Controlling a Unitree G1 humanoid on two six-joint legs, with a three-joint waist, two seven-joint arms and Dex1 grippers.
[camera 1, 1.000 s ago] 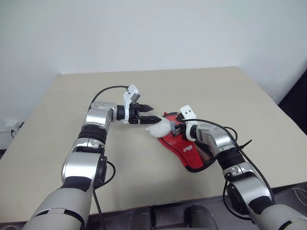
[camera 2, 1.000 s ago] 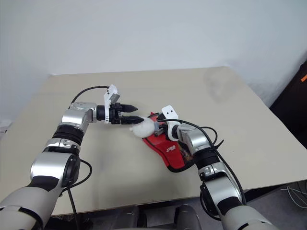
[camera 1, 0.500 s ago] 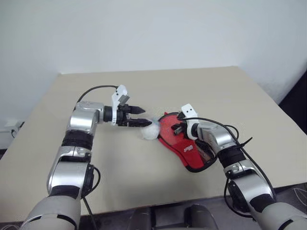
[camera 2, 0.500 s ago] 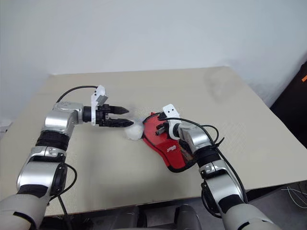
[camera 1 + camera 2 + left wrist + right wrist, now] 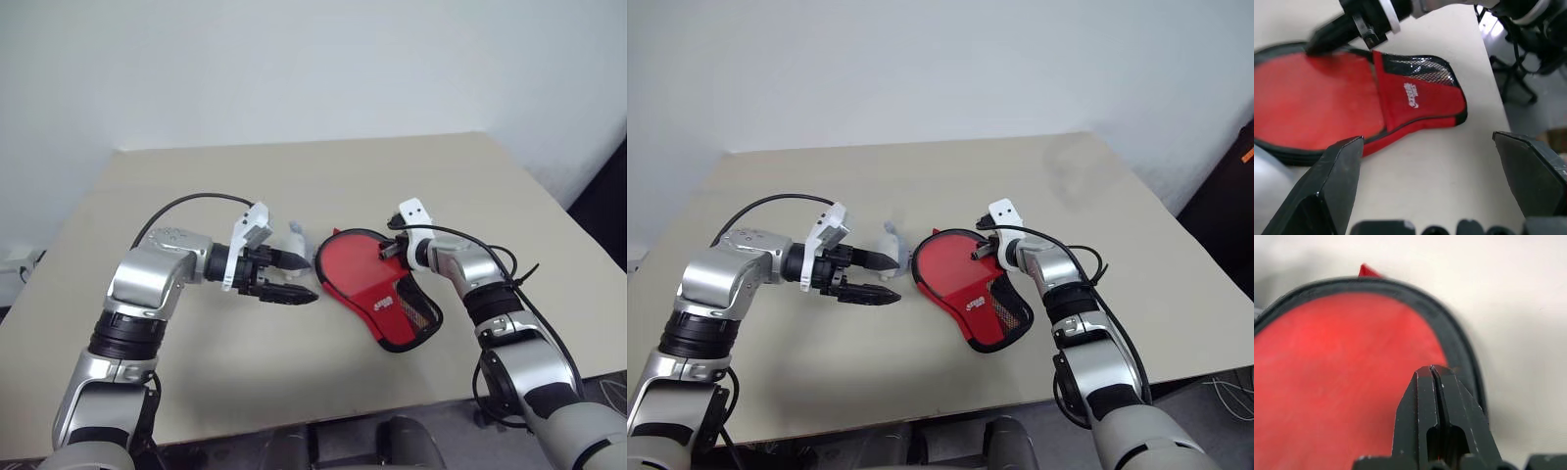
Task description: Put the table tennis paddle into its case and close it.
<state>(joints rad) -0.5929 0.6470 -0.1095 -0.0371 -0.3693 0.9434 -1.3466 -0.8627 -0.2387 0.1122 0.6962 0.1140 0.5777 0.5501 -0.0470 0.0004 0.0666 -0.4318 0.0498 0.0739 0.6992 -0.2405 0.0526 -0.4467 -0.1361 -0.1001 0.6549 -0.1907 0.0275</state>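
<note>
The case (image 5: 377, 289) lies flat on the table, its round end ringed by a black zip edge (image 5: 1449, 333), its narrow end red with a black mesh panel (image 5: 1415, 95). A round red face inside the wide end looks like the table tennis paddle (image 5: 950, 269); its handle is hidden. The pale ball (image 5: 292, 235) rests on the table just off the case's round end. My left gripper (image 5: 306, 278) hovers open and empty beside that end, its fingers (image 5: 1327, 196) pointing at the case. My right gripper (image 5: 977, 253) is shut, its tip (image 5: 1432, 369) at the case's far rim.
The beige table (image 5: 245, 372) stands against a white wall. Its front edge runs close below the case's narrow end, and its right edge drops off past my right arm. Black cables (image 5: 186, 201) loop off both forearms.
My left gripper drew back from the case toward me, leaving the ball on the table. My right gripper slid right along the case's far rim, still shut.
</note>
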